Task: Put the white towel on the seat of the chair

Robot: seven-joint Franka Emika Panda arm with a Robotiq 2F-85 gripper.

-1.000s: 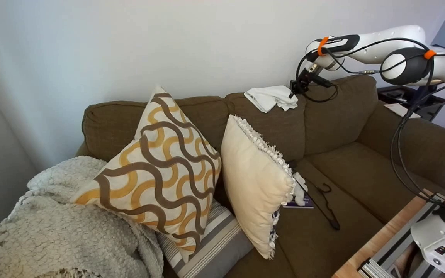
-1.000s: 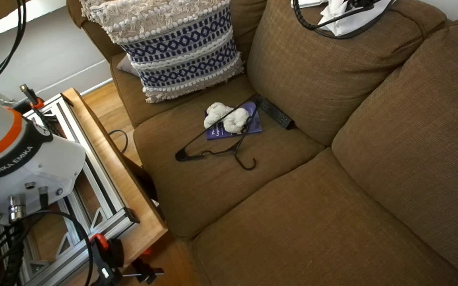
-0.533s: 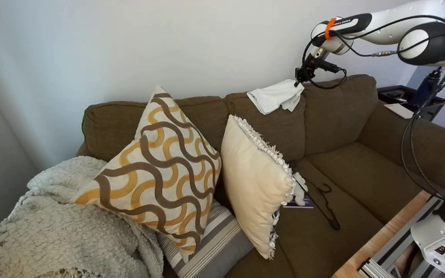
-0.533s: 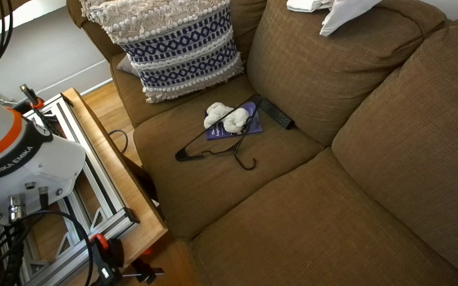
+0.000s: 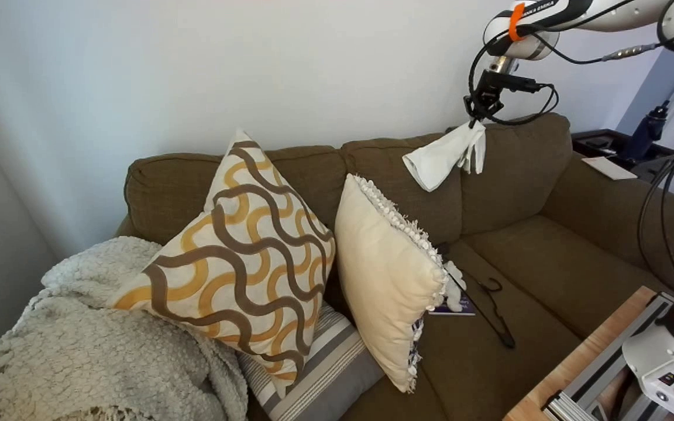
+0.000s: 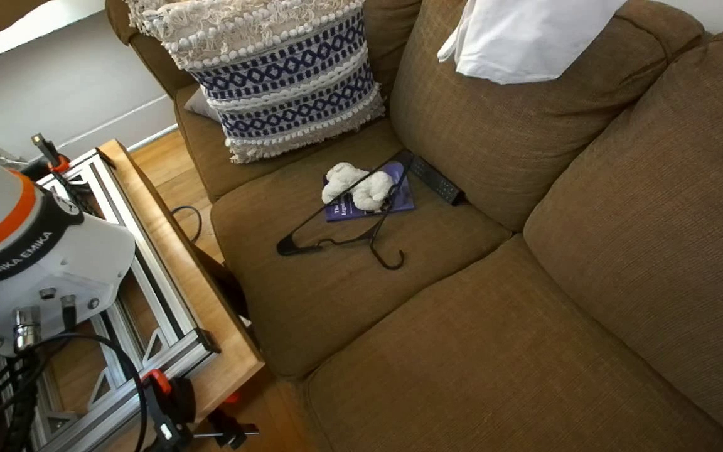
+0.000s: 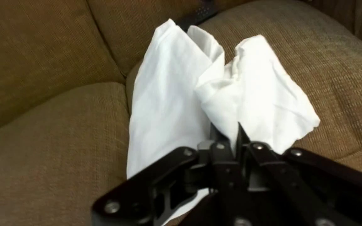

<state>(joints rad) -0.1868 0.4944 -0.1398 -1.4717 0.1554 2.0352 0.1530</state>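
Sofa seat: purple book, remote just beside book, black hanger partly over book, fringed pillow near book.

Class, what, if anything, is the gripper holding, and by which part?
The white towel, by a bunched fold at its top, pinched in the gripper; the rest hangs below.

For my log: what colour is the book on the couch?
Purple; the book shows best in an exterior view.

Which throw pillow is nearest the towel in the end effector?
The cream, fringed pillow with blue patterning on its other face. The wavy brown-and-gold pillow and grey striped pillow sit farther from the white towel.
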